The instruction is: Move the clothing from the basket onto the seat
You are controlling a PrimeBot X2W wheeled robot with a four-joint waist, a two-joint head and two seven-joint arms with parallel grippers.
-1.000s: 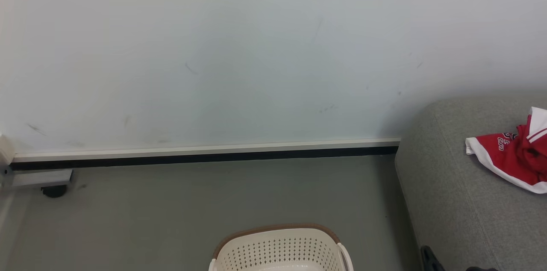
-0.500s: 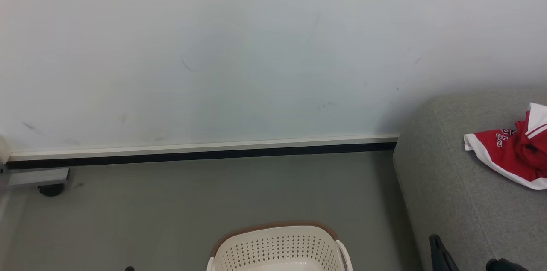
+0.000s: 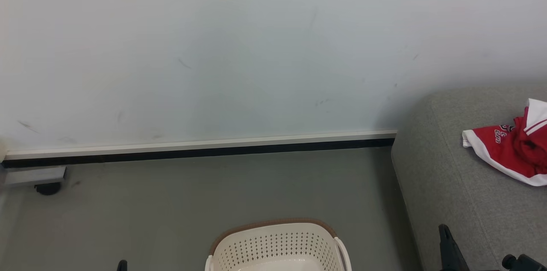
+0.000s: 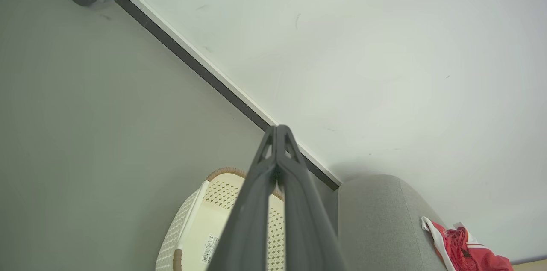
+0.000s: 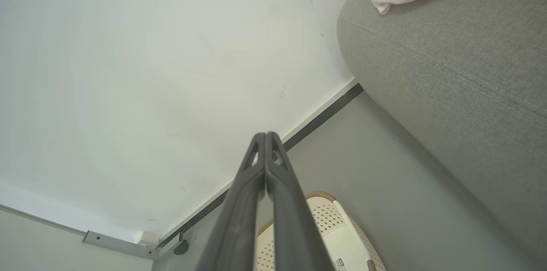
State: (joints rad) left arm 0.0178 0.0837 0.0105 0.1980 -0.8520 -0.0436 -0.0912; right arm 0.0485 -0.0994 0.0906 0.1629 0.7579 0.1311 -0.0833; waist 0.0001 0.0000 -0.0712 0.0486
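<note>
The left gripper (image 4: 278, 130) and right gripper (image 5: 266, 135), each with two long dark fingers, have their tips pressed together, clamped on nothing. Just ahead, the cream-white perforated plastic basket with a brown rim (image 3: 277, 246) stands on the grey floor (image 3: 192, 202). Farther right, the crumpled red fabric clothing with white trim (image 3: 504, 151) lies on the large grey upholstered seat (image 3: 444, 168), beside the pale wall (image 3: 213, 48).

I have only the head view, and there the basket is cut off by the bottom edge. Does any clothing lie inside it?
Observer: In the left wrist view, the floor of the basket is bare except for a label sticker; the left gripper hides part of it.
Operator: And the grippers, are they open?
Observer: No. The wrist views show the left gripper and the right gripper both shut, holding nothing.
</note>
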